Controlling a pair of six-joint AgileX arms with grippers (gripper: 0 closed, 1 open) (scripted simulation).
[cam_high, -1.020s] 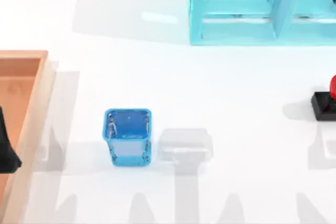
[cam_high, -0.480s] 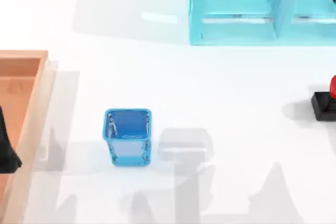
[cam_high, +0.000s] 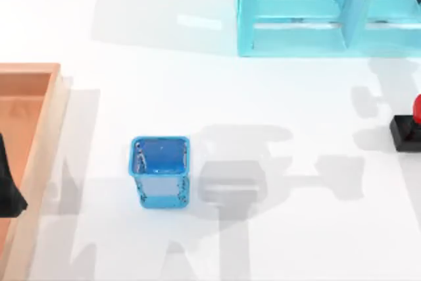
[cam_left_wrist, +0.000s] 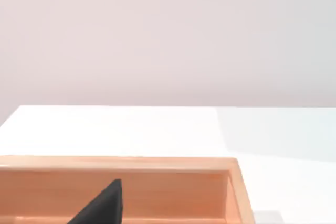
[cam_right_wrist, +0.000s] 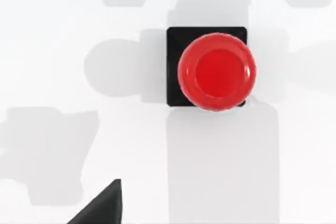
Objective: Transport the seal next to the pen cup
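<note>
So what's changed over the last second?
Arm shadows have spread across the table towards the seal; the right wrist view looks straight down on the seal. Seal, cup, tray and shelf haven't moved; nothing grasped.

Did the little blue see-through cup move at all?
No. The translucent blue square cup sits at the same distance from the wooden tray on the left as before.
</note>
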